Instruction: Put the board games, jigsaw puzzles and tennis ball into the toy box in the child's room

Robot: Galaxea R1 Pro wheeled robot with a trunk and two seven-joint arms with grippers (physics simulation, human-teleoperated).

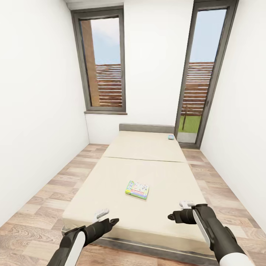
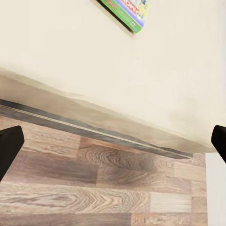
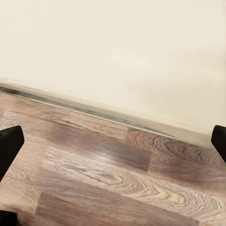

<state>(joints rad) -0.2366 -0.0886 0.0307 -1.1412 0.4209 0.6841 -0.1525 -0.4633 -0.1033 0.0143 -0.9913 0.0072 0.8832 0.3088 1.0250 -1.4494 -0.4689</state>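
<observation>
Bed [image 1: 122, 177] dead ahead, foot end nearest the robot, headboard against the far wall between two tall windows. Green-edged board game [image 1: 137, 189] lies flat mid-mattress on the near half; second small box [image 1: 171, 137] at the far right corner by the headboard. Left gripper [image 1: 112, 222] and right gripper [image 1: 170, 216] hover over the bed's foot edge, fingers spread wide, holding nothing. Wood-plank floor [image 1: 44, 207] both sides.
</observation>
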